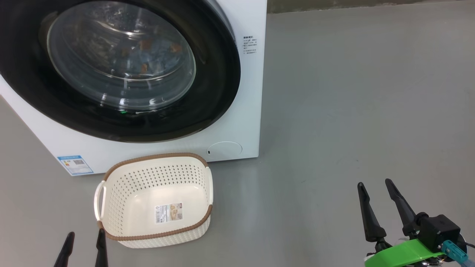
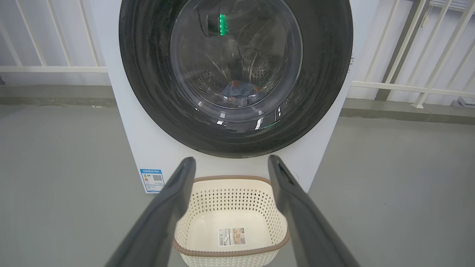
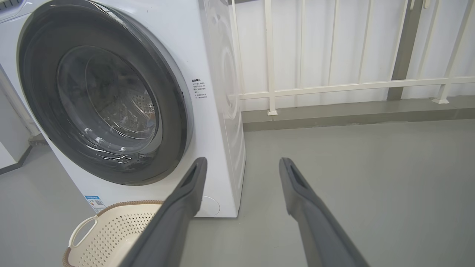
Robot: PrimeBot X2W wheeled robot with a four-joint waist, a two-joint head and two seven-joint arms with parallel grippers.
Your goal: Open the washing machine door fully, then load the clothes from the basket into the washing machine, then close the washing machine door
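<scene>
The washing machine stands at the upper left with its washing machine door shut flat against the front. Through the glass bowl I see the clothes, blue with orange-brown figures, lying in the drum. The basket sits on the floor before the machine, with just a label sticker on its bottom. My left gripper is open at the lower left, just left of the basket, holding nothing. My right gripper is open over bare floor at the lower right, well clear of the machine.
Grey floor stretches to the right of the machine. A white railing runs along a kerb behind it. A blue label sticker and a round cover sit low on the machine's front.
</scene>
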